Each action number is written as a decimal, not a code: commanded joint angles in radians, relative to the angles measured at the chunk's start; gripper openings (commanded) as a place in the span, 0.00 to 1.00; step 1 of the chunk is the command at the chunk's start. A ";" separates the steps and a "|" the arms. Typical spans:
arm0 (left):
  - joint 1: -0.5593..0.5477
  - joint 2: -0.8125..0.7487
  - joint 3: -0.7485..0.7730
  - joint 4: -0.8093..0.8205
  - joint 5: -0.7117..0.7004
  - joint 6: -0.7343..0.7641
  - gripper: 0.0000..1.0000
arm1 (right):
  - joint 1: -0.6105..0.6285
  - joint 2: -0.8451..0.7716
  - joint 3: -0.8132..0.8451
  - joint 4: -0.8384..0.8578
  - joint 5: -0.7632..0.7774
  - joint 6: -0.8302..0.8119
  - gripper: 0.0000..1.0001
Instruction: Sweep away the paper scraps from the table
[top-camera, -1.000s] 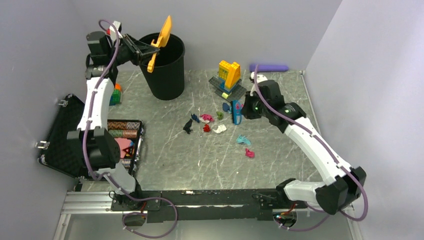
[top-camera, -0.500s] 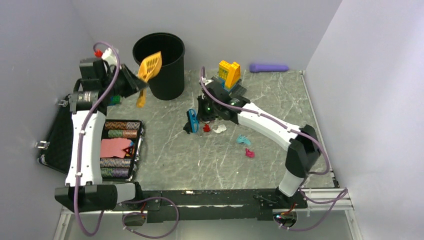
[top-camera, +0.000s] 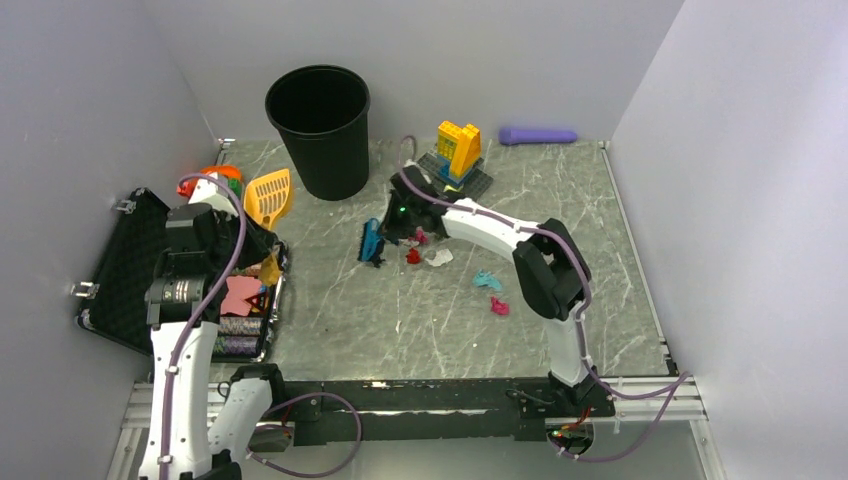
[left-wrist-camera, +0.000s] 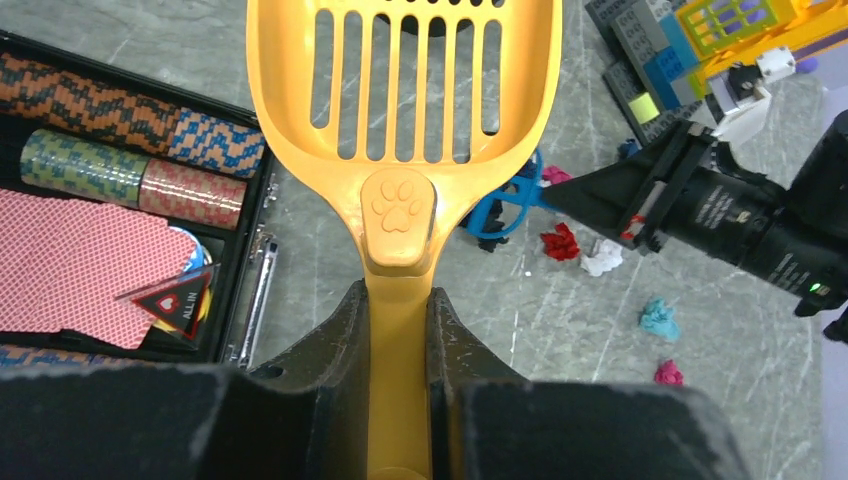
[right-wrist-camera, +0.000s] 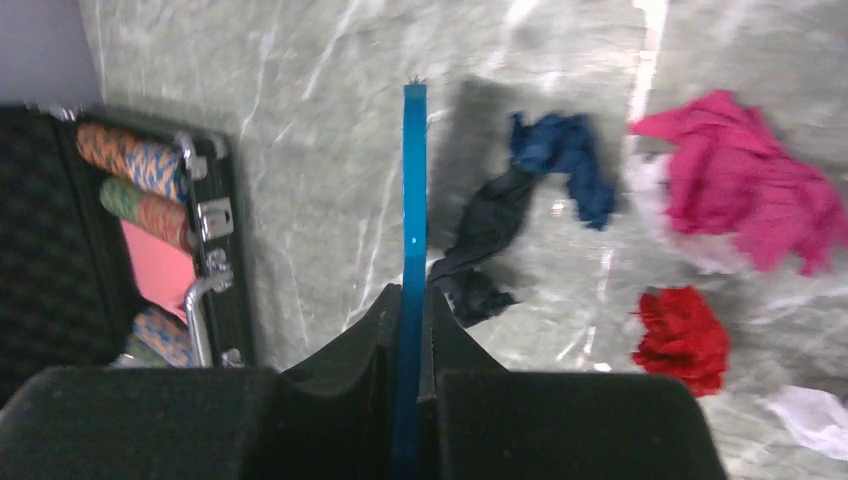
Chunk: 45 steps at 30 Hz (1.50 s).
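Two arms are seen in quite different poses. The left arm is raised steeply from its base and bent forward at the wrist above the black case (top-camera: 115, 280). The left gripper (left-wrist-camera: 398, 335) is closed tightly on the handle of the orange scoop (left-wrist-camera: 398, 210), whose slotted head is pointed away towards the black bin (top-camera: 318, 130). Whether the scoop's head touches the table (top-camera: 330, 310) cannot be told.

The right arm is folded sharply at the elbow, and its forearm is stretched left across the table, in front of the toy brick build (top-camera: 458, 150). The right gripper (right-wrist-camera: 412, 300) is clamped on a thin blue tool (right-wrist-camera: 413, 190), which is seen edge-on from the wrist and is held low, just left of the paper scraps (top-camera: 415, 247).

The scraps are all found on the table. In the right wrist view, a dark navy wad (right-wrist-camera: 560, 160) is seen just right of the blue tool, with a magenta one (right-wrist-camera: 750, 195), a red one (right-wrist-camera: 685, 335) and a white one (right-wrist-camera: 810, 415) further right. A teal wad (top-camera: 487, 281) and another magenta wad (top-camera: 498, 307) are set apart from the cluster, nearer the arm bases.
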 joint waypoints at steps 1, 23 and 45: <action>0.003 -0.013 -0.028 0.051 -0.060 0.026 0.00 | -0.151 -0.023 -0.107 0.075 -0.127 0.266 0.00; -0.211 0.010 -0.118 0.107 -0.055 0.003 0.00 | -0.347 -0.572 -0.359 -0.155 0.111 -0.047 0.00; -0.703 0.195 -0.183 0.174 -0.223 -0.100 0.00 | -0.565 -0.294 -0.421 0.012 -0.054 0.153 0.00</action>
